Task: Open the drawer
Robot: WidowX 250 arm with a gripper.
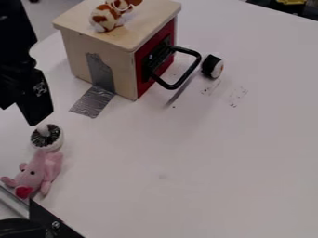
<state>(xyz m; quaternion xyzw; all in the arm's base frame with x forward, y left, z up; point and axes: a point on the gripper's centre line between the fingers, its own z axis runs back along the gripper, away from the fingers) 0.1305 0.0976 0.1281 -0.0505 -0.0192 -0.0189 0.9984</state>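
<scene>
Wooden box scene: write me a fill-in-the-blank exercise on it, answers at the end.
1. The wooden box has a front coloured ____.
2. The handle on that front is coloured ____.
3. A brown-and-white plush toy sits on ____ of the box.
4. Down the box's side and onto the table runs a strip of grey ____.

Missing words: red; black; top; tape.

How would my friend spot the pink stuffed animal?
On the white table, find the pale wooden box with the red front. Look down and left to a round black-and-white toy; just below it lies the pink plush animal. Unlike its neighbour, it has a red patch.
</scene>
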